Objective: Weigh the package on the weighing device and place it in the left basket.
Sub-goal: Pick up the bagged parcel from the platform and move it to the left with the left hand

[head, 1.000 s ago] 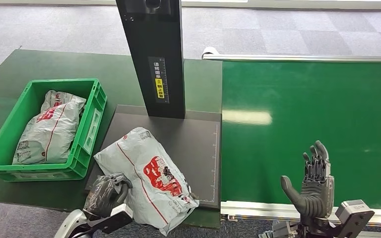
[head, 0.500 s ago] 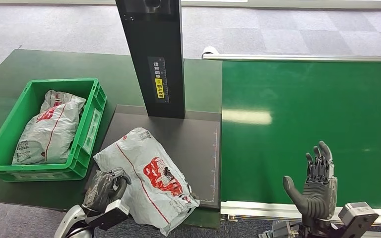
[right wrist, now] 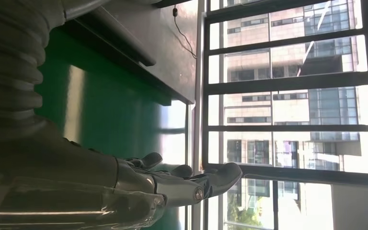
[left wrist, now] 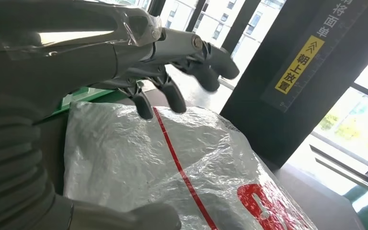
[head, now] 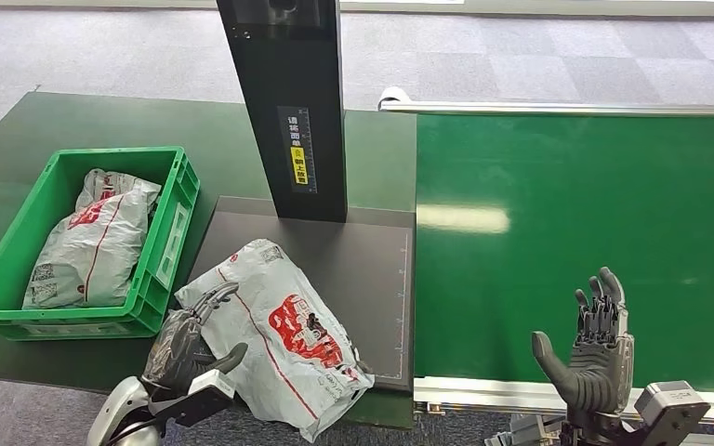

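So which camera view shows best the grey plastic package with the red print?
The head view: the whole grey plastic package lies on the dark scale plate, left hand at its edge. The left wrist view shows a crinkled part close up; the right wrist view gives nothing of it.

A green conveyor belt (head: pixel 576 232) is seen along the right edge of the dark green desk (head: pixel 74 130), bordered by silver rails (head: pixel 558 109). Grey carpet tiles (head: pixel 521 56) are laid beyond the desk's far edge. Tall windows (right wrist: pixel 287 110) with buildings behind them are shown in the right wrist view.
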